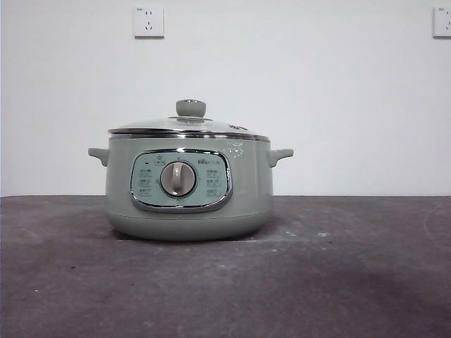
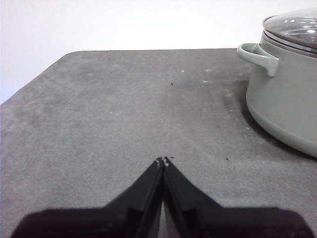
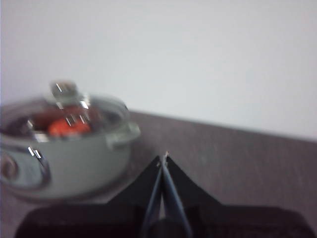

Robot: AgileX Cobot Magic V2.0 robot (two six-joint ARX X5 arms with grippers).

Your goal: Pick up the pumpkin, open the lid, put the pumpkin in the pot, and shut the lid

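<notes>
The pale sage-green pot (image 1: 189, 186) stands in the middle of the dark table with the glass lid (image 1: 189, 125) resting shut on it. In the blurred right wrist view the pot (image 3: 64, 158) shows with the lid (image 3: 69, 106) on, and the orange pumpkin (image 3: 67, 126) is visible inside through the glass. The left wrist view shows the pot's side (image 2: 287, 99) and lid edge (image 2: 297, 27). My left gripper (image 2: 162, 160) is shut and empty above the table beside the pot. My right gripper (image 3: 163, 157) is shut and empty, away from the pot. Neither arm shows in the front view.
A white wall stands behind the table, with power sockets (image 1: 149, 22) high on it. The grey table mat (image 2: 99, 124) stretches out beside the pot to its far edge.
</notes>
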